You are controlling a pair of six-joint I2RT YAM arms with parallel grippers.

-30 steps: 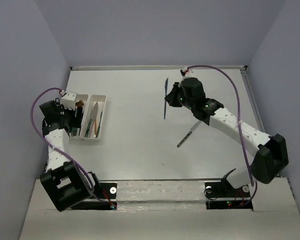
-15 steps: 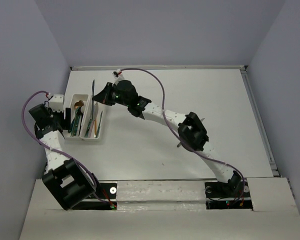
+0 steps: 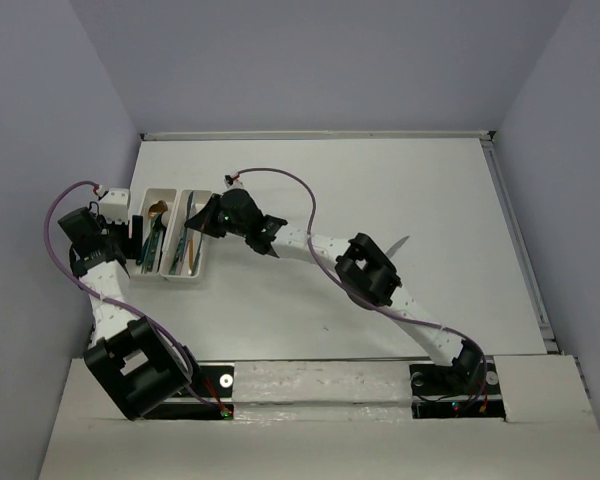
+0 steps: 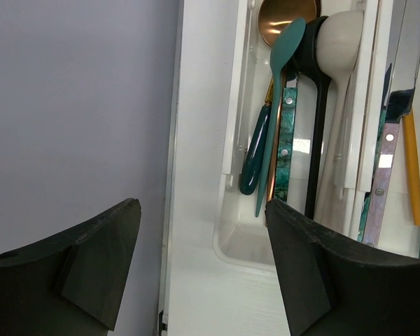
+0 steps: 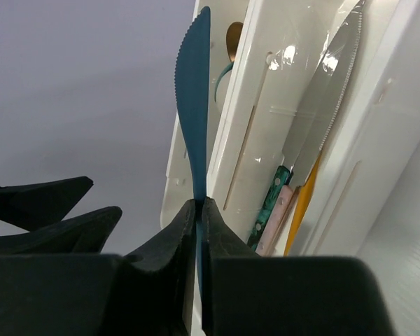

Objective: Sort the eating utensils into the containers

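Note:
The two joined white trays [image 3: 171, 272] stand at the table's left. My right gripper [image 3: 204, 220] is shut on a teal serrated knife [image 5: 194, 105], held edge-up over the trays [image 5: 260, 133]. The right compartment holds several knives: a silver blade [image 5: 323, 98] and teal, pink and yellow handles. My left gripper [image 4: 203, 234] is open and empty, just left of the trays at their near end. The left compartment [image 4: 246, 241] holds a gold spoon [image 4: 287, 15], a teal spoon [image 4: 283, 63], a beige spoon [image 4: 339, 42] and a black one.
One silver utensil [image 3: 397, 244] lies on the table mid-right, partly hidden behind my right arm, which stretches across the table's middle. The left wall stands close behind my left gripper.
My right arm has swung from the far right across to the trays, carrying the teal knife. My left gripper has drawn back from over the trays to their left side.

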